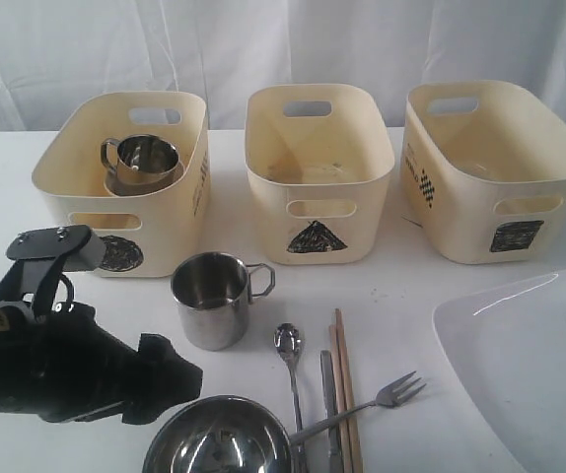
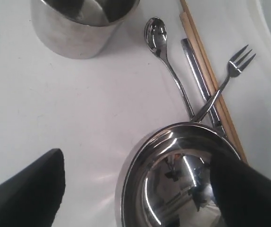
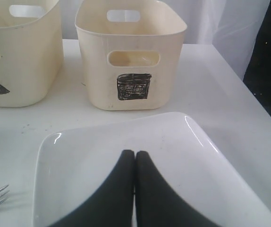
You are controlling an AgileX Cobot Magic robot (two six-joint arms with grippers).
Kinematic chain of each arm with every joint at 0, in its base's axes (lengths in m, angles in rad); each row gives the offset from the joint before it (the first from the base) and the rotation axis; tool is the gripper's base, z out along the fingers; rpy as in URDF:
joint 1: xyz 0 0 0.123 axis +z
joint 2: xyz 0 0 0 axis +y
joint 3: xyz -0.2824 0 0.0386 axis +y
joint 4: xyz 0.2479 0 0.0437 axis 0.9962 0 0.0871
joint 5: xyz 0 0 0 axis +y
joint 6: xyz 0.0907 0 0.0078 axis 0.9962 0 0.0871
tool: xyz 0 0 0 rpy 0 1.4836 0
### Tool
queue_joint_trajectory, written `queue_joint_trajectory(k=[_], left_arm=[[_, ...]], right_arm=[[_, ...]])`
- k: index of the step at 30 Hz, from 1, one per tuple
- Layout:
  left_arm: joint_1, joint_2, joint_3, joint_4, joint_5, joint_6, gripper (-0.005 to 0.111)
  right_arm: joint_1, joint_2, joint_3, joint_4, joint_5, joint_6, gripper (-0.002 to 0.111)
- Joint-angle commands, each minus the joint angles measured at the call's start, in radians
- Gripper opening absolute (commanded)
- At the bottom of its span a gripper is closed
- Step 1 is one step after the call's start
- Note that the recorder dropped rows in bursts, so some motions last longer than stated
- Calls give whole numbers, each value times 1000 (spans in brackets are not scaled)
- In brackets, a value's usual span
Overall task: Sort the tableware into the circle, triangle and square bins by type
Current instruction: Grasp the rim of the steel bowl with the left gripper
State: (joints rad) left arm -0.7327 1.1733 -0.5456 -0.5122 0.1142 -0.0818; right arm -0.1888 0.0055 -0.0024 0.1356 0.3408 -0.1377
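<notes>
Left gripper [image 2: 135, 189] gapes wide over the steel bowl [image 1: 219, 443]; the circle bin [image 1: 61, 187] holds a mug [image 1: 143, 158] in a steel bowl [image 1: 170, 180]. Spoon [image 1: 290, 360], knife [image 1: 329, 404] and chopsticks [image 1: 345, 394] point toward the triangle bin [image 1: 318, 207], while the fork [image 1: 382, 399] slants its tines right. Right gripper [image 3: 135, 156], pinched closed, hovers over the plate [image 3: 79, 161].

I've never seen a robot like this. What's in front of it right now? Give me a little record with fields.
Circle bin: holds a steel mug sitting in a steel bowl
Triangle bin: nothing seen inside
Square bin: nothing seen inside
Loose on table: second mug, steel bowl, spoon, knife, fork, chopsticks, white plate
Left gripper: open, close to the steel bowl
Right gripper: shut, facing the white plate
</notes>
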Motion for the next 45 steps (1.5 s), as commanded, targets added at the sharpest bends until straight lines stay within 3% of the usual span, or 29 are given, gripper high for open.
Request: queue_joint_trajectory(k=[1, 4, 20, 29, 36, 45], left_arm=[[-7, 30, 22, 71, 35, -20, 82], [-7, 87, 45, 53, -11, -20, 82], [-7, 143, 45, -34, 43, -20, 82], [-58, 222, 45, -85, 21, -20, 81], [-58, 222, 45, -78, 33, -12, 59], [-58, 222, 45, -43, 32, 38, 3]], right_arm=[[3, -5, 2, -2, -4, 4, 0], [3, -5, 2, -2, -4, 4, 0], [3, -5, 2, -2, -4, 4, 0], [3, -5, 2, -2, -4, 4, 0], [3, -5, 2, -2, -4, 25, 0], [3, -5, 2, -2, -4, 23, 0]])
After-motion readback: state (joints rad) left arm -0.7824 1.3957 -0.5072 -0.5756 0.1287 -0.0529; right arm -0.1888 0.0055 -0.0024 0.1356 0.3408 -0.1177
